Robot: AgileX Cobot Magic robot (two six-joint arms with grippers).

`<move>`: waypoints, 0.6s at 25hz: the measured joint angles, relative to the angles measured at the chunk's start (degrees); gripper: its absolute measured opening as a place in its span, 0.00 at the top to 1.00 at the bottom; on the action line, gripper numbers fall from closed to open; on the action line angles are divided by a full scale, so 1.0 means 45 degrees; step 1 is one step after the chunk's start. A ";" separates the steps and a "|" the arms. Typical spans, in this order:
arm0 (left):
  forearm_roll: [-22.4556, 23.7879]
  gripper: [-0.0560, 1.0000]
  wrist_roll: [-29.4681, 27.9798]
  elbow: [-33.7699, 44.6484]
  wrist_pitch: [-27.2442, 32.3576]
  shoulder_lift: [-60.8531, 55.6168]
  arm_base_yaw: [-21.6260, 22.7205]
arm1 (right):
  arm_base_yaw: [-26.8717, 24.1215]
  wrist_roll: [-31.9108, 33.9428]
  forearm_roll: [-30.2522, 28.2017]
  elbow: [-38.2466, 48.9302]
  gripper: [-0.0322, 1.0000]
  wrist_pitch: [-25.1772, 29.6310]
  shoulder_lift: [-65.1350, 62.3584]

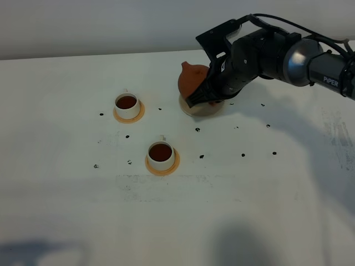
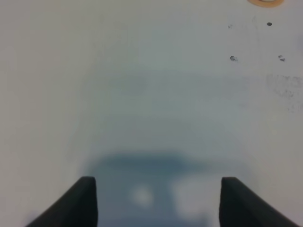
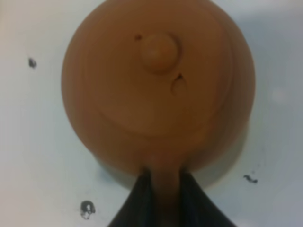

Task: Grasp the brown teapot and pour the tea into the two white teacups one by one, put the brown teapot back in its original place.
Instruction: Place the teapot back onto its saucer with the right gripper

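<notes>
The brown teapot is at the back centre, tilted a little, over the cream saucer. I cannot tell whether it rests on the saucer. My right gripper is shut on its loop handle; in the right wrist view the fingers clamp the handle below the lidded teapot. Two white teacups stand on orange-tan coasters left of the pot. Each holds dark tea. My left gripper is open and empty above bare table, out of the exterior view.
Several small dark specks dot the white table around the cups and saucer. A coaster's edge shows at the border of the left wrist view. The right arm reaches in from the right.
</notes>
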 joint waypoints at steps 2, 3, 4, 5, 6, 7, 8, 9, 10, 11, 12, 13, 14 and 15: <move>0.0000 0.43 0.0000 0.0000 0.0000 0.0000 0.0000 | 0.0000 0.0000 0.0032 0.0000 0.86 0.0010 0.0182; 0.0000 0.43 0.0000 0.0000 0.0000 0.0000 0.0000 | 0.0000 0.0000 0.0032 0.0000 0.86 0.0010 0.0256; 0.0000 0.43 0.0000 0.0000 0.0000 0.0000 0.0000 | 0.0000 0.0000 0.0042 0.0000 0.86 0.0010 0.0289; 0.0000 0.43 0.0000 0.0000 0.0000 0.0000 0.0000 | 0.0000 0.0000 0.0045 0.0000 0.86 0.0010 0.0326; 0.0000 0.43 0.0000 0.0000 0.0000 0.0000 0.0000 | 0.0000 0.0000 0.0045 0.0000 0.86 0.0010 0.0365; 0.0000 0.43 0.0000 0.0000 0.0000 0.0000 0.0000 | 0.0000 0.0000 0.0058 0.0000 0.86 0.0010 0.0380; 0.0000 0.43 0.0000 0.0000 0.0000 0.0000 0.0000 | 0.0000 0.0000 0.0058 0.0000 0.86 0.0010 0.0390; 0.0000 0.43 0.0000 0.0000 0.0000 0.0000 0.0000 | 0.0000 0.0000 0.0058 0.0000 0.86 0.0010 0.0390; 0.0000 0.43 0.0000 0.0000 0.0000 0.0000 0.0000 | 0.0000 0.0015 0.0058 0.0000 0.86 0.0010 0.0390; 0.0000 0.43 0.0000 0.0000 0.0000 0.0000 0.0000 | 0.0000 0.0076 0.0058 0.0000 0.86 -0.0001 0.0390; 0.0000 0.43 0.0000 0.0000 0.0000 0.0000 0.0000 | 0.0000 0.0182 0.0058 0.0000 0.86 -0.0001 0.0390; 0.0000 0.43 0.0000 0.0000 0.0000 0.0000 0.0000 | -0.0043 0.0298 0.0071 0.0000 0.86 -0.0001 0.0390; 0.0000 0.43 0.0000 0.0000 0.0000 0.0000 0.0000 | -0.0072 0.0340 0.0089 0.0000 0.86 -0.0001 0.0390; 0.0000 0.43 0.0000 0.0000 0.0000 0.0000 0.0000 | -0.0098 0.0398 0.0046 0.0000 0.86 0.0021 0.0390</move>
